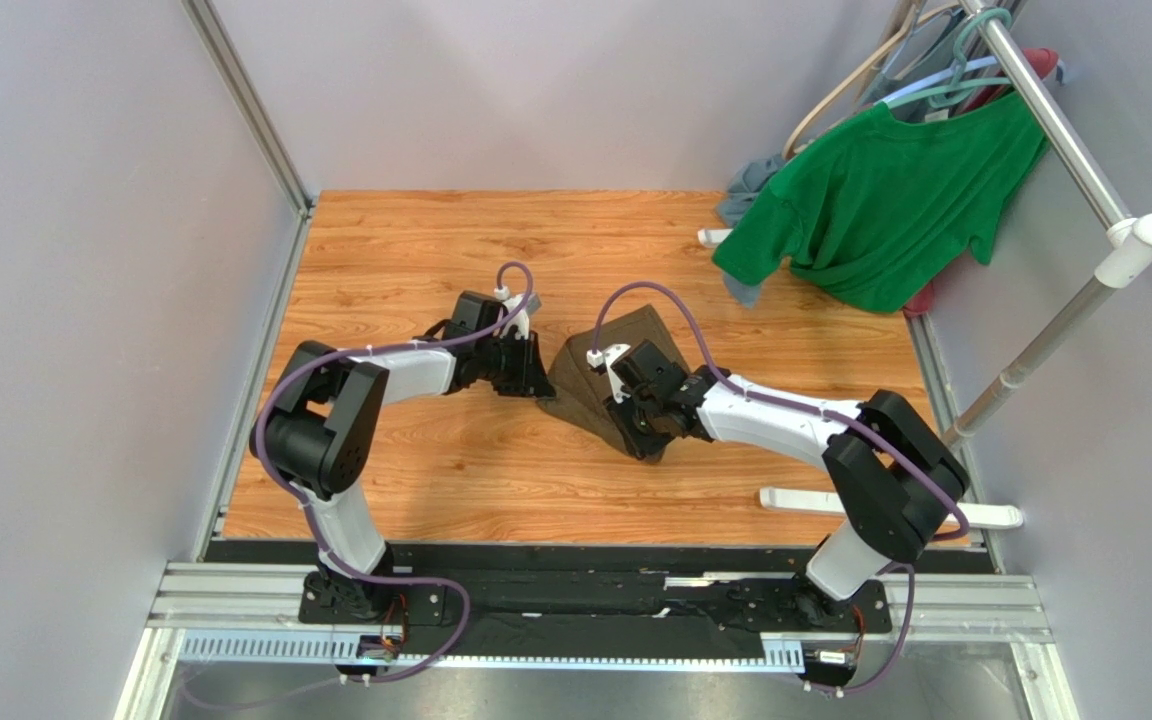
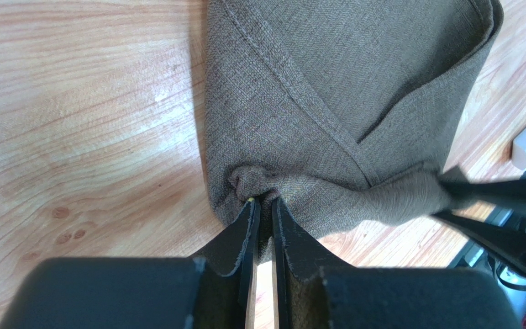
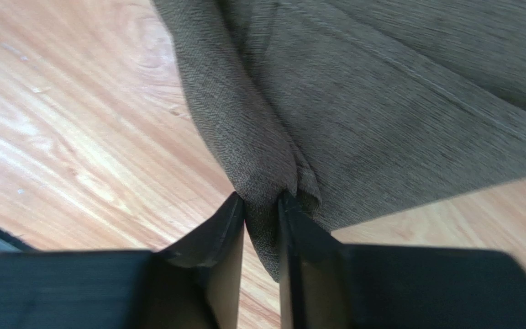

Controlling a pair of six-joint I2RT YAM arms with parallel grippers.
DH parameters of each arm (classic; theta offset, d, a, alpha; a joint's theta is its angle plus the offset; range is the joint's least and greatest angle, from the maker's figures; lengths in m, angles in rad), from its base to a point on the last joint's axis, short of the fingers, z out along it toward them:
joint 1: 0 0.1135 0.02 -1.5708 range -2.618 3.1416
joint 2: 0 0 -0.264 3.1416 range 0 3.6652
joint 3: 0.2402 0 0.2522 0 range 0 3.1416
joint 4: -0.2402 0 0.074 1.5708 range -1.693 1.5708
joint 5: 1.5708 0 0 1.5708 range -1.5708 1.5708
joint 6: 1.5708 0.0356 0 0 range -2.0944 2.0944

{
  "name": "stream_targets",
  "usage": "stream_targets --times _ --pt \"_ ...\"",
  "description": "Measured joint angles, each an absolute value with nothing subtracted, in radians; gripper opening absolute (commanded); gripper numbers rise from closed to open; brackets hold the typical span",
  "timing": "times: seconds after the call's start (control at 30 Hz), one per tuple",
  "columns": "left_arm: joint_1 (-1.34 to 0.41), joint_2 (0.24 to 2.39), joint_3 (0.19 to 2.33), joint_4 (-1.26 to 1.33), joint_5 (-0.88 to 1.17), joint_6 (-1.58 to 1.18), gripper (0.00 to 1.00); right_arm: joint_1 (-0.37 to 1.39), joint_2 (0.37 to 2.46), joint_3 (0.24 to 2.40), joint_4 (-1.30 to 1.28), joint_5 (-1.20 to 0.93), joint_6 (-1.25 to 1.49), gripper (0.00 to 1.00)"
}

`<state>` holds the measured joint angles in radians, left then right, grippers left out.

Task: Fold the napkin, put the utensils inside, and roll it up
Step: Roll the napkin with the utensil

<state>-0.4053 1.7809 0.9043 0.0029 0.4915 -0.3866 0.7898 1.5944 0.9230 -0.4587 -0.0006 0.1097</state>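
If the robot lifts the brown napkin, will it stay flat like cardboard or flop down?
Probably flop: the napkin bunches into soft wrinkles where the left gripper pinches it, and it lies in folds. It likely won't slip out; the weave looks rough, and the right gripper grips a thick bunch.

napkin (image 2: pixel 327 103) cropped at top, folds hidden inside left pincer (image 2: pixel 264 207), right pincer (image 3: pixel 262 205)

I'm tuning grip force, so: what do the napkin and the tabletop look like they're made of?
The napkin looks like coarse woven cloth, perhaps linen or cotton, matte olive-brown: the weave shows and a stitched seam runs across it. The tabletop looks like wood or wood-look laminate, slightly glossy: grain lines, knots and soft glare; which one, I cannot tell.
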Motion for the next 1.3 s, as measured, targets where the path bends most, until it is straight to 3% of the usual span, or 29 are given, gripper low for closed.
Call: stream_targets --times 0.03,0.17,0.27,0.7,1.3 --pt "-0.405 1.781 0.905 0.003 0.489 -0.387 0.2 0.79 1.602 0.926 -0.459 -0.021 0.111 0.13" --pt "-0.405 1.779 0.907 0.005 0.461 -0.389 0.51 0.788 1.613 0.931 -0.445 -0.13 0.126 0.09" --pt "-0.405 1.763 0.907 -0.001 0.448 -0.397 0.62 0.774 1.626 0.93 -0.423 -0.22 0.15 0.05" --pt "-0.36 1.582 0.823 -0.038 0.326 -0.407 0.68 0.644 1.679 0.845 -0.229 -0.567 0.268 0.0" --pt "-0.358 1.749 0.803 0.248 0.476 -0.496 0.72 0.556 1.755 0.807 -0.105 -0.762 0.35 0.0"
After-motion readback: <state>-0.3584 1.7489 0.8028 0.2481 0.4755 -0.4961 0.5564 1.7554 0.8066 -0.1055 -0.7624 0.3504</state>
